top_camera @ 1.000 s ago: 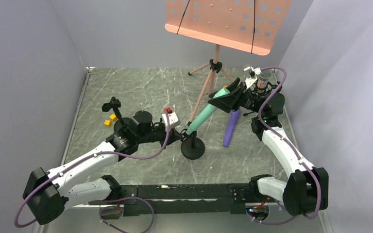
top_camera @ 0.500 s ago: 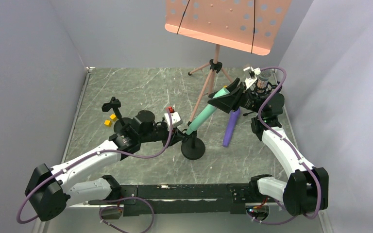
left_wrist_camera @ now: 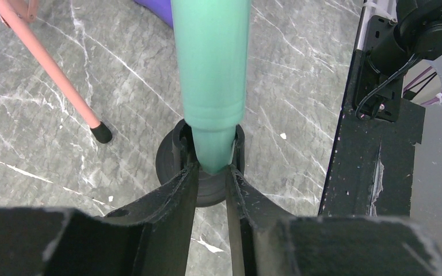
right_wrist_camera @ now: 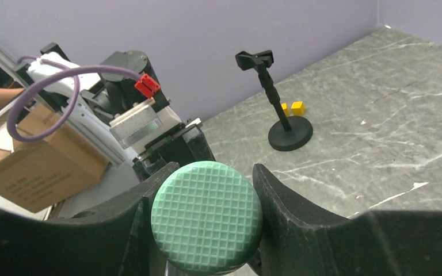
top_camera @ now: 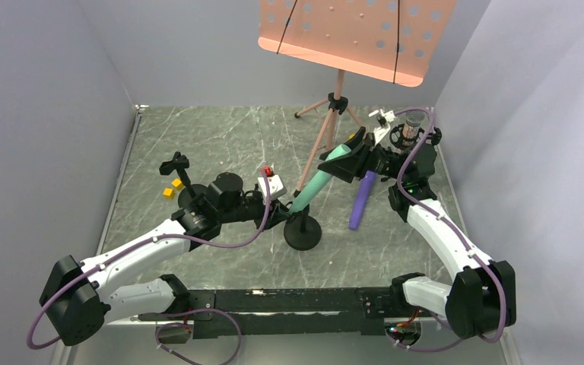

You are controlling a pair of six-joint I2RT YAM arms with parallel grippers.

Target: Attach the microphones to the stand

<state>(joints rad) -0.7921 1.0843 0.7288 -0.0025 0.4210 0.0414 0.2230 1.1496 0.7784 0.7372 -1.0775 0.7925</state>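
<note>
The right gripper (right_wrist_camera: 208,175), clamped on the green mic's (top_camera: 315,182) head, has moved slightly left. The mic's tail sits in the stand's (top_camera: 302,233) clip. The left gripper (left_wrist_camera: 212,172) has loosened, and its jaws now stand slightly apart beside the tail. The purple mic (top_camera: 360,201) lies unmoved on the table (top_camera: 220,137).

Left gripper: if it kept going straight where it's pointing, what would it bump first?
The left gripper would hit the mint green microphone first, at its narrow bottom tip. That tip sits right at the fingertips, above the black stand base. They may already touch.
</note>
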